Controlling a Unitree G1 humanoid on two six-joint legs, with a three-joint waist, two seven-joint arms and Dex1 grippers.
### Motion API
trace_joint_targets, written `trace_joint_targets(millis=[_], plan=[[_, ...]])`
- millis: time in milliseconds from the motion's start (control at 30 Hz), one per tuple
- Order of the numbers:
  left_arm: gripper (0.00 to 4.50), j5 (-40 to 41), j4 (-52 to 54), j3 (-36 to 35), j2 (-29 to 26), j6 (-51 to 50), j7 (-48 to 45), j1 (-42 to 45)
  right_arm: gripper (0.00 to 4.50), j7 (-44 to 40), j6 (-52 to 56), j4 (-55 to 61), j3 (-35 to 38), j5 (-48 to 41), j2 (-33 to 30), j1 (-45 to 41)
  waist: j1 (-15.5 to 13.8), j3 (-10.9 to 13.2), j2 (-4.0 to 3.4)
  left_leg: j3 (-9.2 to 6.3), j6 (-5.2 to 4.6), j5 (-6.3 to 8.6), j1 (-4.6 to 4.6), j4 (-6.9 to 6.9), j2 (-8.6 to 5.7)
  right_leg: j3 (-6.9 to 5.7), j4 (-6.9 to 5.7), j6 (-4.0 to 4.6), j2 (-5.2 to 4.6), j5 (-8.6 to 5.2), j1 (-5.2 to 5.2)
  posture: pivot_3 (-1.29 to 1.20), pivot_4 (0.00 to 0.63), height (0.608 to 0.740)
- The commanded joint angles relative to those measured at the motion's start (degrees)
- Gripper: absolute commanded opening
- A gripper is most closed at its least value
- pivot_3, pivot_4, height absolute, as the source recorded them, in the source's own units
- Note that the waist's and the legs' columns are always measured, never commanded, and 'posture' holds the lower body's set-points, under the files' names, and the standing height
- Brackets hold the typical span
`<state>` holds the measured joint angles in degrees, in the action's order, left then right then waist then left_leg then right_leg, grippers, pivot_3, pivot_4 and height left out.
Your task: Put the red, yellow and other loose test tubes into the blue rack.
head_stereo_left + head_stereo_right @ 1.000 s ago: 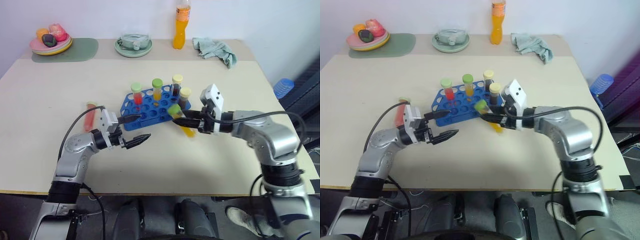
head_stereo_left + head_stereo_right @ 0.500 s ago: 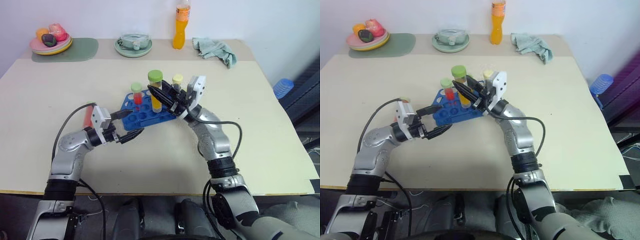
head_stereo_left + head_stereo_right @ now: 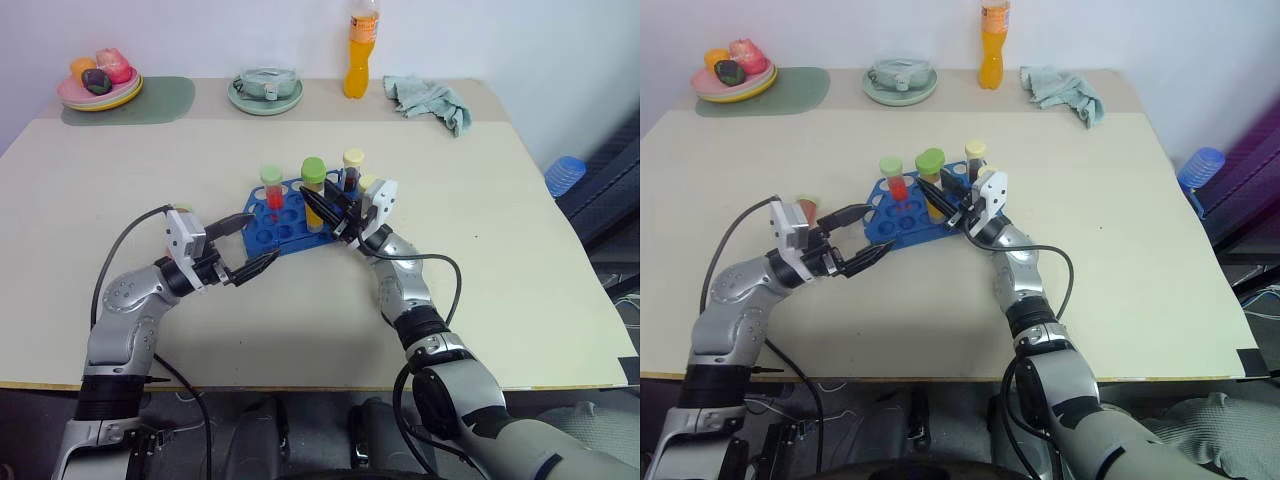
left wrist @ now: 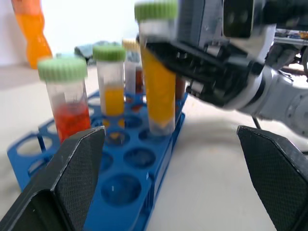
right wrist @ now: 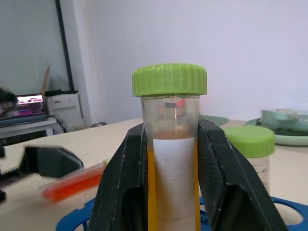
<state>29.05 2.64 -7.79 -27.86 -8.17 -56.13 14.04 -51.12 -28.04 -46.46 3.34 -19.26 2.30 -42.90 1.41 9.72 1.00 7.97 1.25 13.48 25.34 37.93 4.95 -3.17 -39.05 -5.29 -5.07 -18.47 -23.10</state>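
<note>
Yellow test tube [image 3: 314, 196] seemingly upright, cap up

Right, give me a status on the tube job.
Done: several capped tubes stand in the blue rack. In hand: the right gripper holds a yellow tube upright at the rack. Left: a red tube lies loose on the table beside the open left gripper.

Loose tube [image 3: 172, 214] lies left of rack [image 3: 285, 222].
</note>
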Motion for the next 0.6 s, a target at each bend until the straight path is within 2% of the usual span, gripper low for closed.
trace_joint_targets(millis=[33, 600], plan=[[4.50, 1.17, 2.34, -0.98, -0.81, -0.79, 0.47, -0.13, 0.86, 1.29, -2.13, -2.28, 1.30, 0.46, 0.04, -1.54, 0.10, 0.00, 0.00, 0.00, 0.01, 0.00, 0.00, 0.00, 0.00, 0.00, -0.01, 0.00, 0.00, 0.00, 0.00, 0.00, 0.150, 0.740], [4.50, 1.33, 2.64, -0.20, -1.00, -3.01, 0.07, 1.66, 0.86, -1.07, -2.48, -2.46, 2.35, -0.22, -1.30, -0.70, 1.05, 0.00, 0.00, -0.06, 0.06, -0.03, -0.01, 0.00, 0.00, -0.01, -0.04, 0.00, 0.00, 0.00, 0.02, 0.00, 0.150, 0.740]])
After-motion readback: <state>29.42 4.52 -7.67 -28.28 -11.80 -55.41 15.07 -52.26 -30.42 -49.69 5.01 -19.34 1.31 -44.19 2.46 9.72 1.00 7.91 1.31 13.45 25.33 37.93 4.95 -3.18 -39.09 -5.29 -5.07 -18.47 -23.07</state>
